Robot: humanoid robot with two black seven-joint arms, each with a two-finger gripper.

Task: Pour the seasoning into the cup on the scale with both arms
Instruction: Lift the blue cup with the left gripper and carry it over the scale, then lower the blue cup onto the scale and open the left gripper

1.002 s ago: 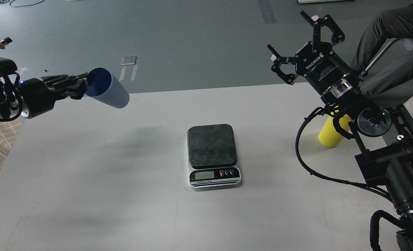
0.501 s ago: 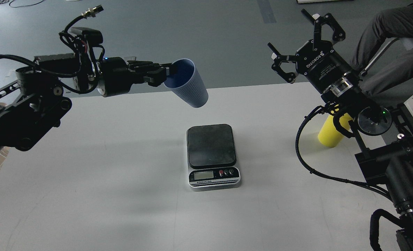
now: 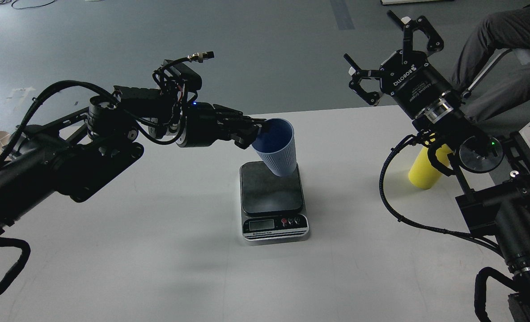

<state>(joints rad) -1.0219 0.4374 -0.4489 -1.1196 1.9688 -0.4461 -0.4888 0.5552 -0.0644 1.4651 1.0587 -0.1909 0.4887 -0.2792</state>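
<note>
- While the left gripper [image 3: 253, 129] pinches the rim of the light blue ribbed plastic tumbler [image 3: 276, 145], the cup hangs tilted over the far part of the scale's platform, its base at or above the surface; I cannot tell whether it touches.
- The small flat digital kitchen scale [image 3: 273, 199], with its dark platform and silver front, sits mid-bench, a little toward the near edge.
- The right gripper [image 3: 392, 58] is raised beyond the far right corner, fingers spread wide, holding nothing.
- The tall bright yellow plastic squeeze bottle [image 3: 422, 172] stands near the right edge, mostly hidden behind the right arm, untouched.
- My judgement: the cup is nearly delivered; setting it down, releasing, fetching the bottle and pouring all remain.
- Count: one cup, one scale, one bottle, two grippers.
</note>
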